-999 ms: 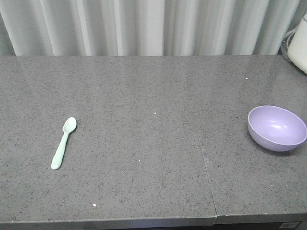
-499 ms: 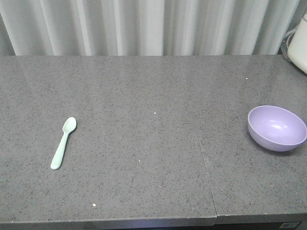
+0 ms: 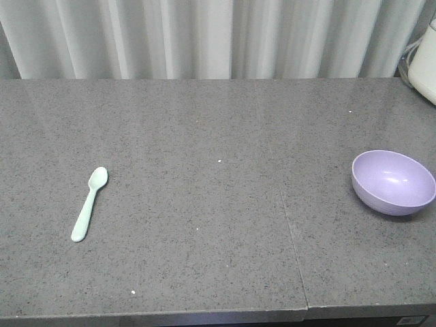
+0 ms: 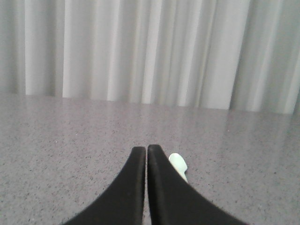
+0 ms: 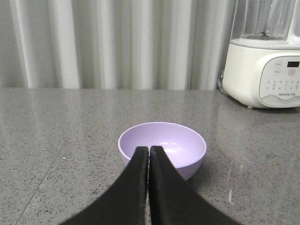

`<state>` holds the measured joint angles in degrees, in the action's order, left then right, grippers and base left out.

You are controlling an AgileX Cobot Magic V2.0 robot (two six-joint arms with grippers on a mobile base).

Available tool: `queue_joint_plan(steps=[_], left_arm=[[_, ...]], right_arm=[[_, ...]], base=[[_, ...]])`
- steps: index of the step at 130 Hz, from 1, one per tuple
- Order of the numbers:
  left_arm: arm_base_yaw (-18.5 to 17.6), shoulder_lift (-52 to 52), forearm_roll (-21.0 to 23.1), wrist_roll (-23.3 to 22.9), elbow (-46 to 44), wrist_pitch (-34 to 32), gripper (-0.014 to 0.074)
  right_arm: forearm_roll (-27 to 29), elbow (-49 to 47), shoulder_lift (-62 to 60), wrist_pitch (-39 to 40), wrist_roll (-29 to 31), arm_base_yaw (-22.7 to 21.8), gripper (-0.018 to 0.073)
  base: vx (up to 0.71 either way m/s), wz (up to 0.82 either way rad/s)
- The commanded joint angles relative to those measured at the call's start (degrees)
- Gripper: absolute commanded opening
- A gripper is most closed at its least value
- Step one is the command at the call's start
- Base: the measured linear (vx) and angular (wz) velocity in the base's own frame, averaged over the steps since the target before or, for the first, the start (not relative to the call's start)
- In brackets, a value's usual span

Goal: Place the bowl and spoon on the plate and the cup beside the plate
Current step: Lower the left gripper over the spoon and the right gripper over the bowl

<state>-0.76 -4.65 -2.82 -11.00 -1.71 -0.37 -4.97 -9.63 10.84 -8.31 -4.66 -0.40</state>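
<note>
A mint-green spoon point(image 3: 89, 204) lies flat on the grey counter at the left, bowl end pointing away. A lavender bowl point(image 3: 393, 182) sits upright at the right. In the left wrist view my left gripper point(image 4: 146, 149) is shut with nothing in it, and the spoon's end point(image 4: 178, 165) peeks out just right of the black fingers. The right wrist view has my right gripper point(image 5: 148, 149) shut and empty, just in front of the bowl point(image 5: 164, 145). Neither gripper shows in the front view. The plate and the cup are out of view.
A white blender base point(image 5: 262, 72) stands at the back right of the counter point(image 3: 218, 136), its edge also showing in the front view as a white appliance point(image 3: 424, 65). A pale curtain point(image 3: 204, 37) hangs behind. A seam point(image 3: 293, 238) runs across the counter.
</note>
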Motion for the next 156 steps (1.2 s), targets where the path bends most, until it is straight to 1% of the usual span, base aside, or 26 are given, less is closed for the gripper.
queue_joint_plan(steps=[1, 10, 21, 32, 43, 51, 67, 81, 94, 101, 111, 126, 136, 144, 145, 150, 153, 156], left_arm=[[-0.09, -8.07, 0.63, -1.01, -6.56, -5.58, -0.0007], [-0.09, -15.61, 0.63, -1.01, -12.08, -4.26, -0.0007], [-0.09, -25.01, 0.63, -1.01, -19.73, 3.27, -0.0007], [-0.09, -32.62, 0.57, -1.01, -27.15, 11.20, -0.0007], [-0.09, -40.19, 0.57, -0.96, -33.64, 17.66, -0.0007], [-0.09, -44.90, 0.57, -0.96, -38.41, 20.81, -0.0007], [-0.09, -53.51, 0.57, -0.80, -46.48, 25.51, -0.0007], [-0.09, -58.36, 0.63, -0.85, -50.34, 26.00, -0.0007], [-0.09, -60.91, -0.03, -0.85, -50.92, 24.60, -0.0007], [-0.09, -62.10, 0.04, -1.10, -50.92, 24.17, -0.0007], [-0.09, -63.05, 0.09, -1.35, -50.92, 26.05, -0.0007], [-0.09, -63.60, -0.08, -1.23, -50.92, 27.46, -0.0004], [-0.09, -64.19, -0.08, -1.02, -51.16, 27.31, 0.0004], [-0.09, -64.74, 0.07, -0.75, -52.35, 28.90, 0.0018], [-0.09, -64.96, 0.07, -0.75, -52.73, 29.45, 0.0026], [-0.09, -65.51, 0.07, -0.46, -53.88, 30.77, 0.0043], [-0.09, -66.21, 0.07, 0.61, -54.91, 32.20, 0.0060], [-0.09, -66.51, 0.22, 1.10, -55.44, 32.82, 0.0076]], right_arm=[[-0.81, -8.47, 9.87, -0.88, 0.64, -0.30, -0.0008], [-0.68, -14.77, 18.13, -6.24, 0.64, -0.30, -0.0008], [0.57, -23.60, 27.98, -14.52, 0.64, -0.17, -0.0008], [1.01, -30.53, 34.73, -22.00, 0.64, -0.17, -0.0008], [0.90, -36.64, 41.17, -26.73, 0.64, -0.17, -0.0008], [0.41, -39.49, 44.68, -29.39, 0.64, -0.17, -0.0008], [-0.16, -43.25, 49.83, -29.97, 0.64, -0.17, -0.0008], [-0.45, -44.57, 51.41, -28.55, -0.45, -0.17, -0.0008], [-1.20, -44.46, 51.52, -28.38, -0.43, -0.17, -0.0008], [-1.13, -44.46, 51.52, -28.47, -1.85, -0.17, -0.0006], [-1.21, -44.46, 51.52, -28.90, -3.68, -0.17, -0.0004], [-3.07, -44.46, 51.52, -30.56, -3.42, -0.17, 0.0001], [-5.07, -44.46, 51.52, -30.57, -3.42, -0.17, 0.0023], [-6.02, -44.46, 51.52, -30.62, -3.29, -0.17, 0.0061], [-6.25, -44.46, 51.52, -30.62, -3.22, -0.17, 0.0078], [-6.94, -44.46, 51.52, -30.62, -3.22, -0.17, 0.0105], [-7.46, -44.46, 51.52, -30.62, -3.22, -0.17, 0.0145], [-7.58, -44.46, 51.52, -30.56, -3.22, -0.17, 0.0162]], base=[[0.00, 0.00], [0.00, 0.00], [0.00, 0.00], [0.00, 0.00], [0.00, 0.00], [0.00, 0.00], [0.00, 0.00], [0.00, 0.00], [0.00, 0.00], [0.00, 0.00], [0.00, 0.00], [0.00, 0.00], [0.00, 0.00], [0.00, 0.00], [0.00, 0.00], [0.00, 0.00], [0.00, 0.00], [0.00, 0.00]])
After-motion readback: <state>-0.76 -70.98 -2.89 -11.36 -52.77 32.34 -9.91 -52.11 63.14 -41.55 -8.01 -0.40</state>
